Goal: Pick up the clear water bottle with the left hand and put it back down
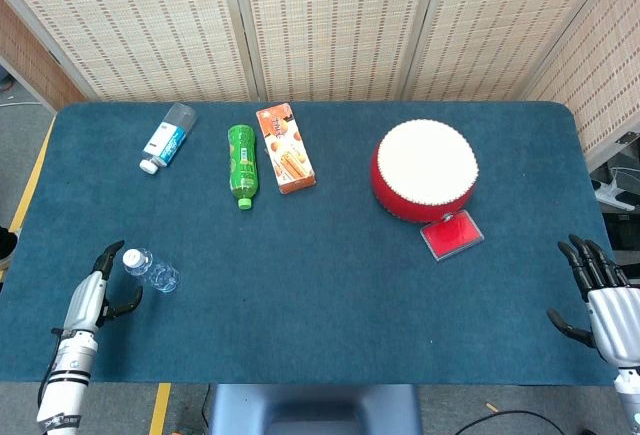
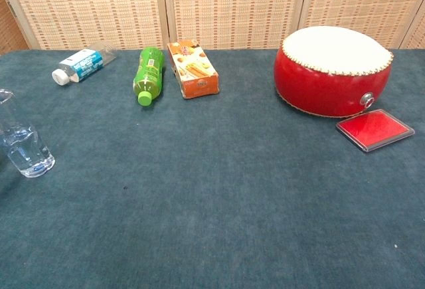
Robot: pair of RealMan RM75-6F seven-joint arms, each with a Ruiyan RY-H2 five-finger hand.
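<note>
The clear water bottle [image 1: 151, 269] stands upright near the table's front left; in the chest view the bottle [image 2: 22, 144] is at the far left edge. My left hand [image 1: 101, 288] hovers just left of it, fingers apart, thumb close to the bottle's side but holding nothing. My right hand [image 1: 598, 293] sits open off the table's right front corner. Neither hand shows clearly in the chest view.
A blue-labelled bottle [image 1: 166, 138], a green bottle [image 1: 241, 163] and an orange snack box [image 1: 285, 148] lie at the back left. A red drum [image 1: 426, 169] and a red flat case [image 1: 452, 234] sit on the right. The blue cloth [image 1: 320, 285] covers the table.
</note>
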